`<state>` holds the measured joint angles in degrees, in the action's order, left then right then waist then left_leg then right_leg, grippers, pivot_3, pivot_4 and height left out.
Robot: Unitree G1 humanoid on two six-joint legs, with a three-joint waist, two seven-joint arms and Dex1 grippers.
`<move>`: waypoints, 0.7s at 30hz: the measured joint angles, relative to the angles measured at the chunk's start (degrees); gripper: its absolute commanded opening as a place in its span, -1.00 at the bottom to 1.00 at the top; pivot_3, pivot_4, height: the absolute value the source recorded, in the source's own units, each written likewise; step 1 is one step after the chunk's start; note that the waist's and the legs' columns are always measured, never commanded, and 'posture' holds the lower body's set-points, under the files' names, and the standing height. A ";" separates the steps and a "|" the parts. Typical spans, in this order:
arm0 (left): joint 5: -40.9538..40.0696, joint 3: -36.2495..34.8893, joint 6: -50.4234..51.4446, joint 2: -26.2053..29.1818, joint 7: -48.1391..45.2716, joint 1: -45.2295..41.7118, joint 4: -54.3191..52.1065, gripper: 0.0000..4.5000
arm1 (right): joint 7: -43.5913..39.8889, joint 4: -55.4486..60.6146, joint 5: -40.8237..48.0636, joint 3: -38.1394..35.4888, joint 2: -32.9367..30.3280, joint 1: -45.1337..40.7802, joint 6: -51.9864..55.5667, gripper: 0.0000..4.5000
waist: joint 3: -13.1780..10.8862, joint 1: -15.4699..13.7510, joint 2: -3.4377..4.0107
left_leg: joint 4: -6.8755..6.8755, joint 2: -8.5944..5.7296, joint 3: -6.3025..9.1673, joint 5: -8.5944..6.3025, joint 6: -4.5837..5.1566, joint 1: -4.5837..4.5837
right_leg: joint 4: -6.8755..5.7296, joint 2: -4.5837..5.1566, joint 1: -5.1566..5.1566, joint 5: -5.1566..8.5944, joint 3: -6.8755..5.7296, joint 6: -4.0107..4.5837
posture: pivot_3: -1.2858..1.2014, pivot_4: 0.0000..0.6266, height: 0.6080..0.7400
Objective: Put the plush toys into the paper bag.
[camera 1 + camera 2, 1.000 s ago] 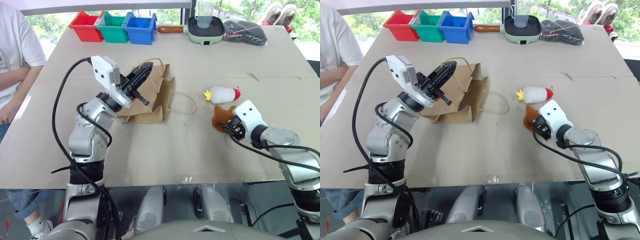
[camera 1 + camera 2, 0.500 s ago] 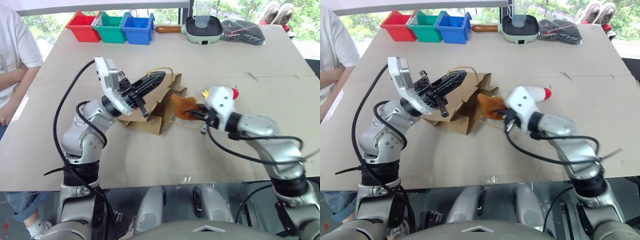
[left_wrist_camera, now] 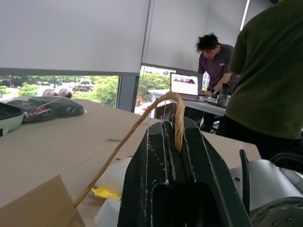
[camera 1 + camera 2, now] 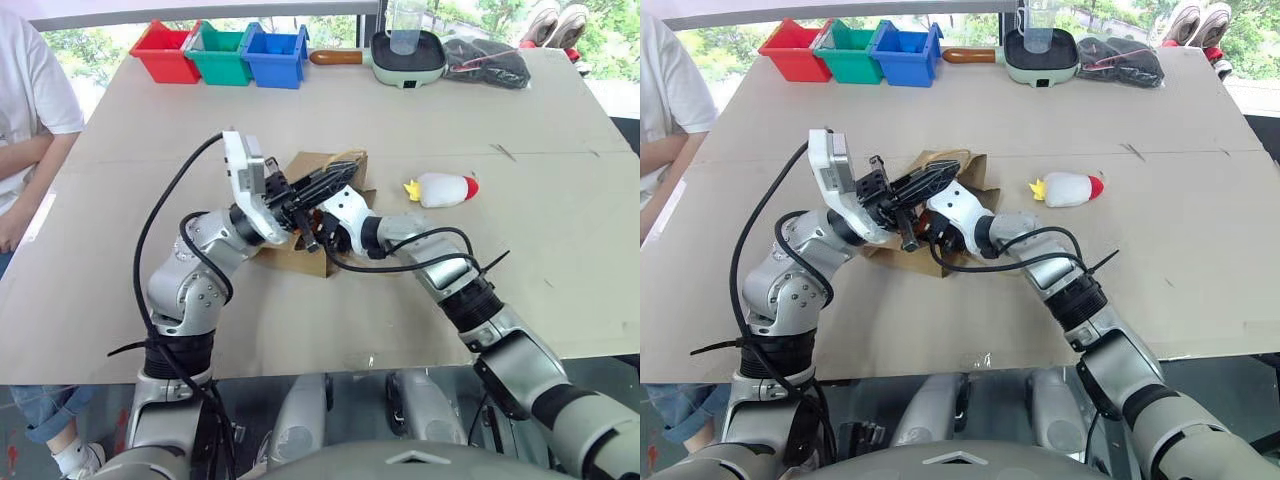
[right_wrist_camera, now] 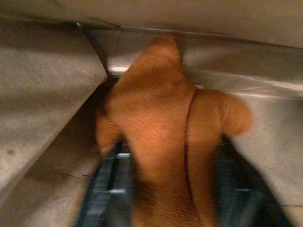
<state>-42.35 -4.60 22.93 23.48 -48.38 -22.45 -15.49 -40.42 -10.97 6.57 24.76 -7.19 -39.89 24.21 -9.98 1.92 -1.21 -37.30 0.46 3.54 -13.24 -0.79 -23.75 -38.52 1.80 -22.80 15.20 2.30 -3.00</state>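
furry brown toy (image 5: 165, 127) now inside the kraft bag (image 4: 335, 165), left hand (image 3: 177, 137) pinching its twisted handle (image 3: 137, 130).

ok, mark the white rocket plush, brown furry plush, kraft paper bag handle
white rocket plush (image 4: 443, 189), left eye view, body middle
brown furry plush (image 5: 161, 127), right wrist view, fur centre
kraft paper bag handle (image 3: 179, 124), left wrist view, pinched loop

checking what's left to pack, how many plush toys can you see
2. The white rocket toy lies on the table, right of the paper bag. The brown furry toy is inside the bag's mouth, between the right gripper's jaws.
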 measured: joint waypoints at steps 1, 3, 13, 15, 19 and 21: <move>0.01 -0.51 -0.09 0.30 0.07 0.46 -0.05 -1.00 | -0.49 1.34 0.40 -0.29 -0.57 0.80 0.21 0.29 | 0.00 0.03 0.00 | 0.00 0.02 0.01 0.00 0.00 0.02 | 0.00 -0.01 0.00 0.00 0.01 0.00 | 0.03 -0.52 1.00; 0.35 -2.46 -0.64 1.26 0.77 1.47 -0.05 -1.00 | -2.02 9.37 2.45 -2.37 -4.75 4.98 3.21 0.29 | -0.05 -0.09 0.07 | 0.00 0.02 0.06 0.00 0.00 0.00 | -0.01 0.00 -0.01 0.00 -0.03 0.00 | 0.03 -0.52 1.00; 0.63 -5.52 -2.47 0.78 4.17 2.29 0.11 -1.00 | -2.46 30.11 11.85 -19.30 -20.89 11.11 17.68 0.29 | -0.09 -0.18 0.11 | -0.02 -0.03 -0.09 -0.01 0.01 0.03 | 0.01 0.02 0.04 0.00 0.05 -0.01 | 0.03 -0.52 1.00; 0.64 -5.57 -2.53 0.55 4.55 2.18 0.10 -1.00 | -1.02 26.90 10.16 -20.14 -22.39 9.57 17.51 0.29 | -0.09 0.06 0.10 | -0.02 0.00 -0.10 0.00 0.01 0.06 | -0.01 -0.02 0.04 0.00 0.06 -0.01 | 0.03 -0.52 1.00; 0.75 -5.38 -2.63 -0.10 5.05 1.29 0.11 -1.00 | -1.06 18.82 9.52 -20.32 -21.23 6.64 15.91 0.29 | -0.09 0.33 0.10 | 0.02 0.06 -0.08 0.00 0.01 0.05 | -0.01 -0.10 0.03 0.01 0.06 0.00 | 0.03 -0.52 1.00; 1.35 -5.19 -2.73 -0.23 5.12 0.50 0.14 -1.00 | -1.78 16.63 10.19 -18.51 -17.98 5.52 15.15 0.29 | -0.09 0.49 0.11 | 0.03 0.08 -0.10 0.00 0.01 0.03 | -0.01 -0.11 0.00 0.01 0.08 0.00 | 0.03 -0.52 1.00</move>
<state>-41.00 -9.79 20.20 23.25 -43.25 -21.94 -15.35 -42.20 5.67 16.76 6.26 -25.18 -34.36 39.36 -10.07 2.41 -1.10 -37.27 0.54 3.44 -13.25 -0.78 -23.72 -38.53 1.70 -22.79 15.21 2.38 -3.00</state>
